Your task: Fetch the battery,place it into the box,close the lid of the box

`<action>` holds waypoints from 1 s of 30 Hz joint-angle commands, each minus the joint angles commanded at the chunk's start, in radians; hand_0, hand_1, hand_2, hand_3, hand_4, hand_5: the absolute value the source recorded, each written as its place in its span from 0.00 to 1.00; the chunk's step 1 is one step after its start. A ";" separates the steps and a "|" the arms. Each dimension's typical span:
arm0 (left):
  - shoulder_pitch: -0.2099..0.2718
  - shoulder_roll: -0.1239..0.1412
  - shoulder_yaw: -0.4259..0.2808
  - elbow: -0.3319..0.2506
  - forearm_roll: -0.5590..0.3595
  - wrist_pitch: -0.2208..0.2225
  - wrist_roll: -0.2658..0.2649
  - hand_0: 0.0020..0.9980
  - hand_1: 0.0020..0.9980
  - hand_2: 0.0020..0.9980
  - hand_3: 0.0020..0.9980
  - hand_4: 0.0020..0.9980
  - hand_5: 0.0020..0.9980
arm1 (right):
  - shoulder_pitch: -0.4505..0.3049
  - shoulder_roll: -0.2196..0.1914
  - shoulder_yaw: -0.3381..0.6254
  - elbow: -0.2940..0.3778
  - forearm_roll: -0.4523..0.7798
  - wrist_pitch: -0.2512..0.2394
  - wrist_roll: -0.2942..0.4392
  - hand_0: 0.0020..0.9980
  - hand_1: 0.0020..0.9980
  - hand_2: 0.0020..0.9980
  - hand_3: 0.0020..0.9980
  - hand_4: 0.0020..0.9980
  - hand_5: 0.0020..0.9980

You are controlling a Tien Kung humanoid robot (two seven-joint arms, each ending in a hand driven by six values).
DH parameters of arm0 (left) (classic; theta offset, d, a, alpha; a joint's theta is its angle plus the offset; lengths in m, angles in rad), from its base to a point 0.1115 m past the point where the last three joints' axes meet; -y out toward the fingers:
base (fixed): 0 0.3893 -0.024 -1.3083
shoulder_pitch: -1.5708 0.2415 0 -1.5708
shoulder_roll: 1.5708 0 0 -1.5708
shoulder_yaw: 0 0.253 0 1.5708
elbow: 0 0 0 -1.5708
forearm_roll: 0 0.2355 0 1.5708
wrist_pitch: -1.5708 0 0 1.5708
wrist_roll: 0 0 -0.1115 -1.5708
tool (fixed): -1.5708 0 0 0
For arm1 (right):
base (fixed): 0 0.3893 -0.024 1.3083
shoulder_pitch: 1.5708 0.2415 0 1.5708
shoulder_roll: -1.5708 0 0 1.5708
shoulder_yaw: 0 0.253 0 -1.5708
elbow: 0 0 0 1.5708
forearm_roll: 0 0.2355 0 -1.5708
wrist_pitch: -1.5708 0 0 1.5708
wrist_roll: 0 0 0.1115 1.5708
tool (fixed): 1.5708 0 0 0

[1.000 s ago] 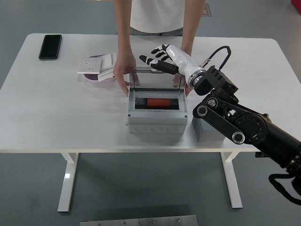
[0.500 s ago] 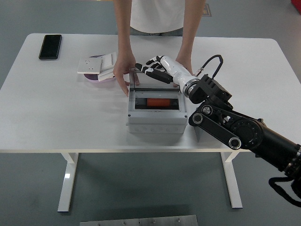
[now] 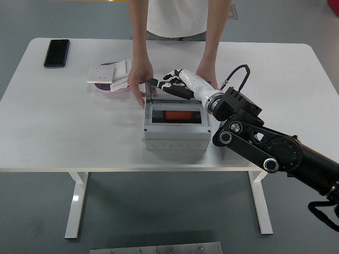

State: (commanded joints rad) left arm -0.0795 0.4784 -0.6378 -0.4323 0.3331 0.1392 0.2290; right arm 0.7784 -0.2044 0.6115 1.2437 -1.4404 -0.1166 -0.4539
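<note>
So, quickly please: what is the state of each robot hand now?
Left hand: not in view.
Right hand: fingers extended, open, at the top edge of the box's clear lid, gripping nothing.

person point(image 3: 175, 18) cut off at top, right arm point(image 3: 296, 159) cropped at edge

1. The battery point(image 3: 178, 114) is a red-orange cylinder lying on its side in the box's dark recess, below and toward the table's near edge from the robot's fingertips point(image 3: 158, 82).
2. The box point(image 3: 175, 129) is grey and rectangular, open at the top.
3. The lid point(image 3: 159, 91) is clear, raised at the box's far edge, just under the fingertips.
</note>
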 joint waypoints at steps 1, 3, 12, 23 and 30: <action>0.001 0.000 0.000 0.000 0.000 0.000 0.000 0.61 0.74 0.60 0.55 0.39 0.00 | -0.001 -0.002 0.000 0.006 0.008 0.008 -0.011 0.80 0.72 0.73 0.77 0.99 1.00; 0.002 0.000 0.000 0.000 -0.001 0.001 0.000 0.61 0.74 0.60 0.55 0.39 0.00 | -0.004 -0.005 0.002 0.019 0.024 0.026 -0.035 0.67 0.68 0.69 0.72 0.99 1.00; 0.004 -0.001 0.000 0.000 -0.001 0.001 0.000 0.61 0.74 0.60 0.55 0.39 0.00 | -0.007 -0.008 0.002 0.053 0.058 0.070 -0.093 0.61 0.64 0.65 0.70 0.99 1.00; 0.002 0.000 -0.006 -0.001 0.009 -0.001 0.005 0.61 0.74 0.60 0.55 0.39 0.00 | -0.002 -0.008 0.004 0.069 -0.004 0.079 -0.117 0.60 0.61 0.63 0.69 1.00 1.00; 0.003 -0.001 -0.010 -0.002 0.014 0.001 0.006 0.61 0.74 0.60 0.55 0.39 0.00 | -0.003 -0.013 0.016 0.074 -0.051 0.083 -0.136 0.60 0.61 0.63 0.69 1.00 1.00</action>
State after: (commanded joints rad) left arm -0.0768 0.4779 -0.6475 -0.4338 0.3468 0.1404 0.2348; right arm 0.7754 -0.2172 0.6276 1.3181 -1.4914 -0.0331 -0.5894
